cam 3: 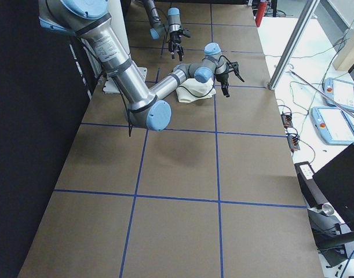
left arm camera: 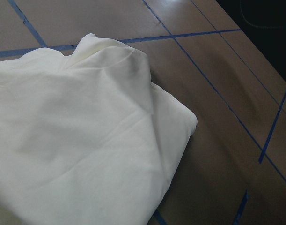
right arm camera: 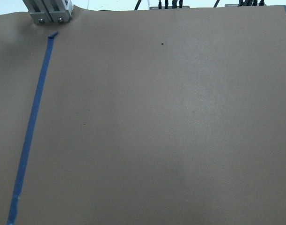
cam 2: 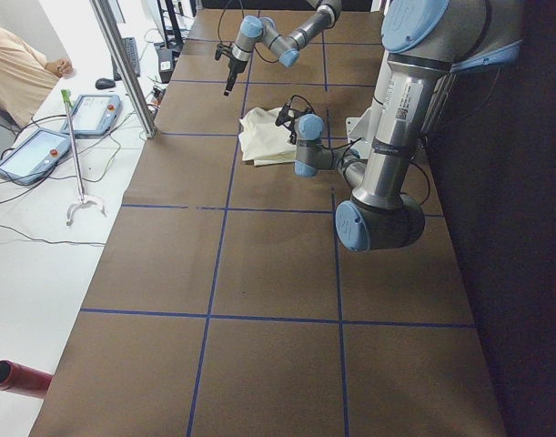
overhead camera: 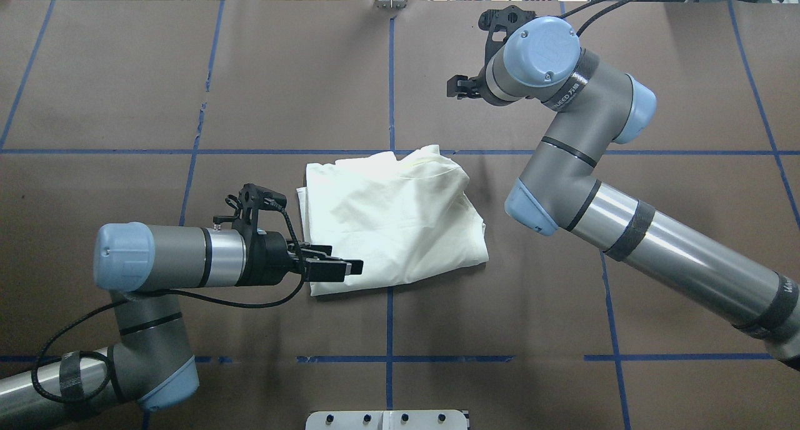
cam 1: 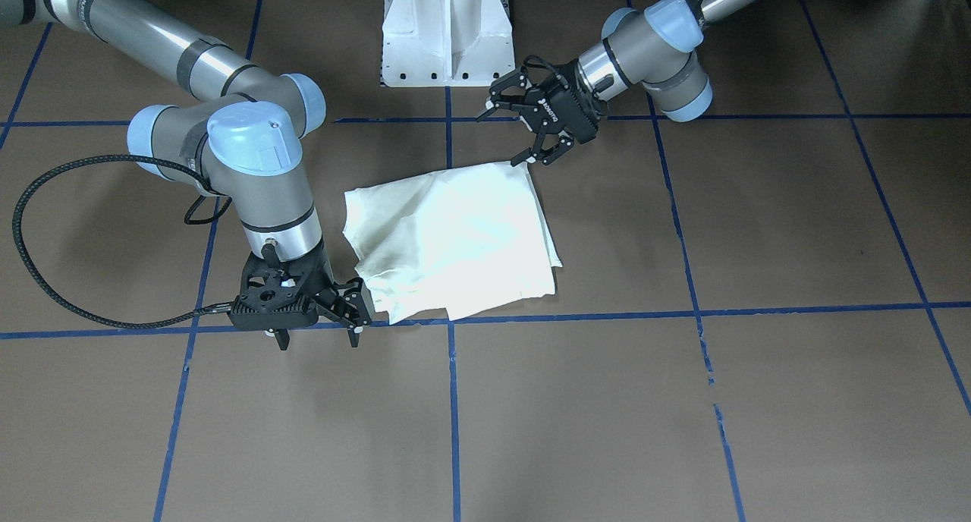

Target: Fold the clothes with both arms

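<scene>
The shirt (cam 1: 455,241) lies folded in front of the white base (cam 1: 446,33). It looks soft, light and limp, so I would take it at the corners. The left gripper (cam 1: 504,136), near the base, and the right gripper (cam 1: 318,342), farther from it, both have fingers wide and empty.

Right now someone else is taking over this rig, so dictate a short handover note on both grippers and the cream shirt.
Left gripper: open, empty, at the robot-side corner of the cream-white cotton shirt.
Right gripper: open, empty, near the shirt's opposite corner; its wrist view shows only the brown table.
Shirt: a rough, layered rectangle mid-table, plain side up, no print showing.
Done: the main folds, judging by the layers.
Left: the edges are uneven, so probably a tidy-up or one more fold.
</scene>
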